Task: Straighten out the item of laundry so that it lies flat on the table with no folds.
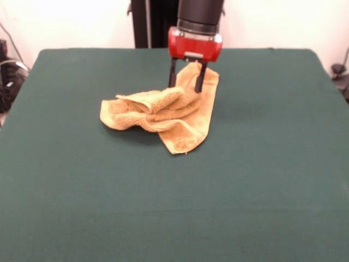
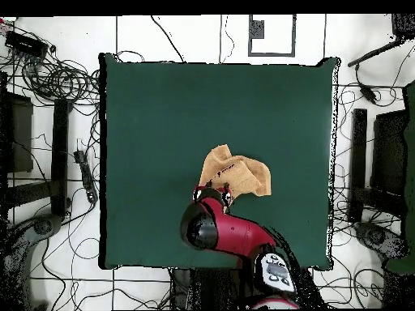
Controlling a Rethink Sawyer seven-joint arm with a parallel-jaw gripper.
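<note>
A crumpled, folded yellow towel (image 1: 163,112) lies on the green desk (image 1: 262,180), towards the robot's side. The tool (image 1: 185,83) stands over the towel's far corner, its two fingers spread apart astride the cloth.

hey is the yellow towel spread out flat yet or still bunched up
Bunched up. The towel lies crumpled on the table, with thick folds piled across its middle and one flap trailing forward. The open gripper straddles its far corner.
</note>
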